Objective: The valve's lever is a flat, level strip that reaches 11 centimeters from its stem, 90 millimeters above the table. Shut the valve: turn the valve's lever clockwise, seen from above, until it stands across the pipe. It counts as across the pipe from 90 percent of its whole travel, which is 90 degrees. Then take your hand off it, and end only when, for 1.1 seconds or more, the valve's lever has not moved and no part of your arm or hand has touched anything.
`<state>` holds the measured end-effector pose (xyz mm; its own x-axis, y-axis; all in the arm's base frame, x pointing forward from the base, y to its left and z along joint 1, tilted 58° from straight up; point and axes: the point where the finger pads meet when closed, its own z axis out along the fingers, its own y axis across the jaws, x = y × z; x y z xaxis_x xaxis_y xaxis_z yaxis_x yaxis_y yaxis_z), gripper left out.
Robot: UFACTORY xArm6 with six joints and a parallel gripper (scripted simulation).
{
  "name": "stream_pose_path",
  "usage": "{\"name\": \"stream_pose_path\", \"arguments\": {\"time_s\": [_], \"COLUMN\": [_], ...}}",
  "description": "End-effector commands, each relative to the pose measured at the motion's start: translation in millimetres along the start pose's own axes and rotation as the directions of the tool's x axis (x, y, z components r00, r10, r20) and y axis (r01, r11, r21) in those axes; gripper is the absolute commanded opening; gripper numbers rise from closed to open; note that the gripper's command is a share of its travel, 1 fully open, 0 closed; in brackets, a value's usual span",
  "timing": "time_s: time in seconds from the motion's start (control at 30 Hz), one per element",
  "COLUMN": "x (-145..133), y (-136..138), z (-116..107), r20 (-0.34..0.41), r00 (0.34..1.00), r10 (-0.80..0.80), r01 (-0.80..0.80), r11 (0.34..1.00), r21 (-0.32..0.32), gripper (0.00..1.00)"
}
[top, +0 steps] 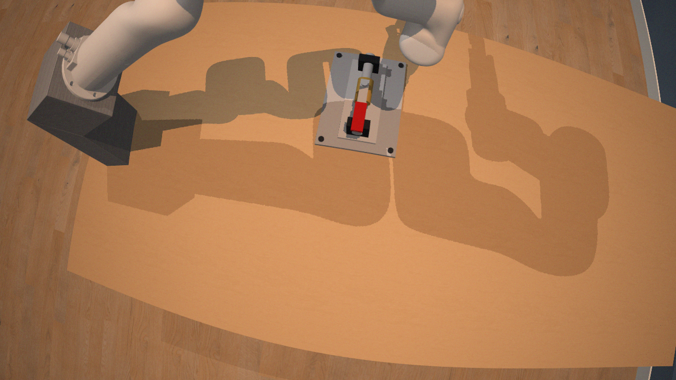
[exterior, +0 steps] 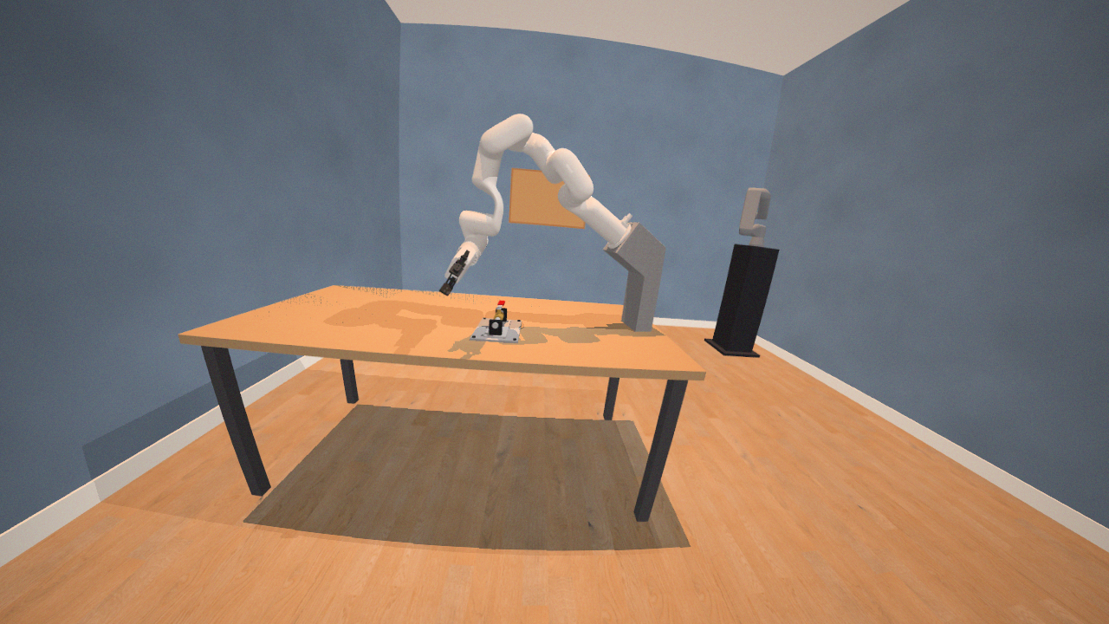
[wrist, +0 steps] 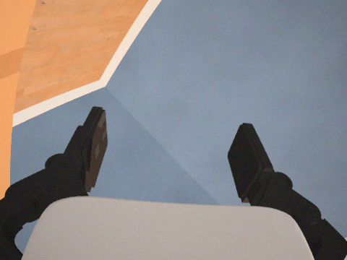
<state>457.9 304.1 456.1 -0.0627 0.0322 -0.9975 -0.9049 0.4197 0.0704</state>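
The valve sits on a grey baseplate on the table. Its red lever lies along the grey pipe, reaching from the brass stem toward the near black pipe clamp. The valve also shows small in the exterior view. My gripper hangs above the table, left of and higher than the valve, well apart from it. In the wrist view my gripper has both black fingers spread wide with nothing between them, pointing at the blue wall and floor corner.
The arm's grey base block stands at the table's far left in the top view. An arm link hovers over the plate's far right corner. A black pedestal stands on the floor off the table.
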Motion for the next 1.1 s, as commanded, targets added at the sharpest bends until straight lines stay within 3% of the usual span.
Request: {"name": "stream_pose_path", "arguments": {"time_s": [0.0,0.87,1.07], "x": [-2,-2,5], "y": [1,0,-3], "z": [0,0,-12], "r20": [0.002,0.002,-0.047], "r00": [1.000,1.000,0.998], "r10": [-0.002,-0.002,-0.047], "r01": [0.002,0.002,0.048], "r11": [1.000,1.000,0.999], "r21": [-0.001,-0.001,0.020], "gripper": [1.00,1.00,1.00]}}
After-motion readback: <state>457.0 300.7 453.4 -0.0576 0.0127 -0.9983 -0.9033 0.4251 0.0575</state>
